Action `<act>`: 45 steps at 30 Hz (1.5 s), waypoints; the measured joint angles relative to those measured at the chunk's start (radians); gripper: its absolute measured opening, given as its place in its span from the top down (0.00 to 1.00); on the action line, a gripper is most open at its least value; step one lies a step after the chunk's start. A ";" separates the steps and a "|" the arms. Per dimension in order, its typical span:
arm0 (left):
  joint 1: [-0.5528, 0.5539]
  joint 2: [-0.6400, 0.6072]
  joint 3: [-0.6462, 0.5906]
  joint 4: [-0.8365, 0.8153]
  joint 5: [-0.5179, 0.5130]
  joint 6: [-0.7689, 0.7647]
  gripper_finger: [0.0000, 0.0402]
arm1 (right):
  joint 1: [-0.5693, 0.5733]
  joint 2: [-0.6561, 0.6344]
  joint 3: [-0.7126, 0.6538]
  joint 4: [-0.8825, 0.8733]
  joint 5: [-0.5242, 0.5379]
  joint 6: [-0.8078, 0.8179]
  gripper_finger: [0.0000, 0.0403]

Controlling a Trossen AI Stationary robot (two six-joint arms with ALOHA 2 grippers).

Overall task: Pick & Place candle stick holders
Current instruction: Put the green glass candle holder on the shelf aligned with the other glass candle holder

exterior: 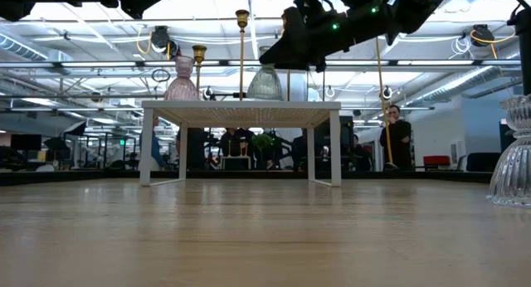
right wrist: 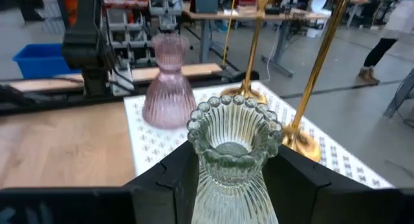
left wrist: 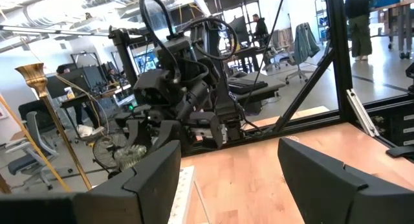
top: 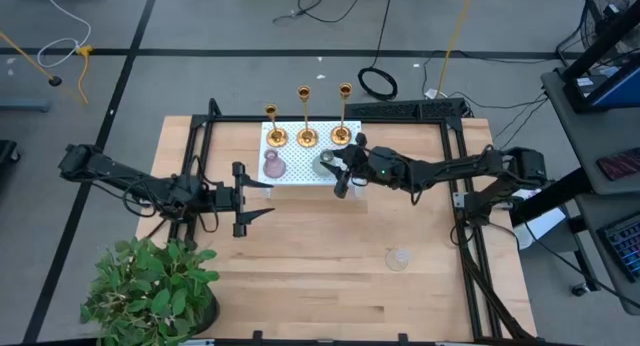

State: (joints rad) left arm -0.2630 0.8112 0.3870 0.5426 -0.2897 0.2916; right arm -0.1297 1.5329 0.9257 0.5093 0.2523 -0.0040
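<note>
A white perforated platform (top: pixel 300 178) stands at the table's far middle. Three gold holders (top: pixel 307 136) stand along its far side, and a pink glass holder (top: pixel 273 167) stands near its left front. My right gripper (top: pixel 338 170) reaches in from the right and is shut on the greenish glass holder (right wrist: pixel 233 143) at the platform's right front. A clear glass holder (top: pixel 398 258) stands alone on the wood at the near right. My left gripper (top: pixel 245 199) is open and empty, left of the platform's near edge. My right gripper pinches the greenish holder's ribbed neck (right wrist: pixel 208 175), below its beaded rim, between its two fingers. The fingers come about level from the table's right. The holder is upright. In the low view its base (exterior: pixel 265 94) is at the platform's top; whether it rests there I cannot tell.
A potted green plant (top: pixel 150 286) stands at the table's near left corner. Black frame rails (top: pixel 455 186) run along the table's left, right and far sides. Bare wood lies between the platform and the near edge.
</note>
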 joint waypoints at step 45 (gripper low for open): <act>0.000 0.000 0.000 0.001 0.000 0.027 0.34 | -0.060 0.005 0.003 0.061 -0.126 0.026 0.64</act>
State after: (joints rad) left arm -0.2630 0.8112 0.3870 0.5434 -0.2901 0.3191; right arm -0.1902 1.5379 0.9283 0.5705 0.1265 0.0219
